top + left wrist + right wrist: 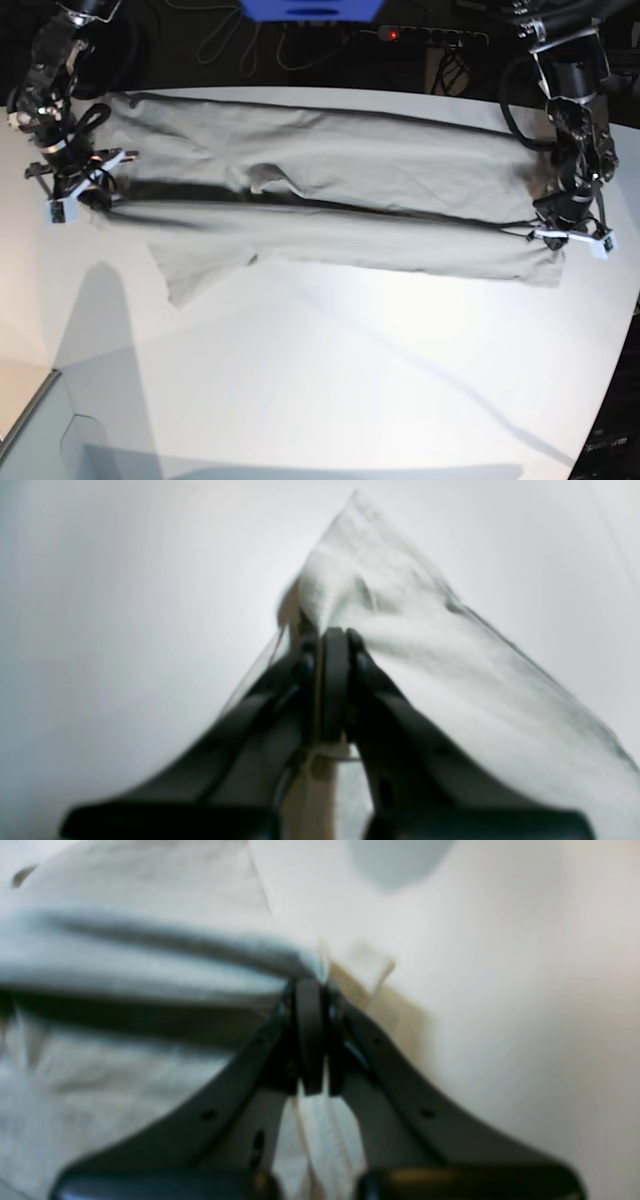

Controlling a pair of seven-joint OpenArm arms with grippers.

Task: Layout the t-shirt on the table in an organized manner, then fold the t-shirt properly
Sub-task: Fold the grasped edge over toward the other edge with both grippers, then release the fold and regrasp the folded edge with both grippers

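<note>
Stretching across the far half of the table (pixel 360 390), the t-shirt (pixel 330 195) is lying as a long, soft band of pale grey-beige cotton, pulled out between two robot arms. Smooth, glossy and white, the tabletop is showing a curved rim on the near right side in the base view, with broad shadows falling across its bare front. A lengthwise fold is running through the cloth, throwing a dark crease line from one end to the other, and a small pucker is rising near the middle. One sleeve is hanging out of the lower edge at the base view's left, its hem slanting and lightly wrinkled.

At that left end, the right gripper (pixel 311 985) is pinching the fabric, its matte black jaws pressed together on a bunched, ridged edge of the shirt. At the opposite end, the left gripper (pixel 332 632) is likewise clamping cloth between closed dark jaws, the material rising past the tips in a peaked, tent-like triangle with a fine woven grain. Both wrist views are blurring the cloth, so finer stitching is not readable.

Dark cables and a blue device are lying beyond the table's far edge.
</note>
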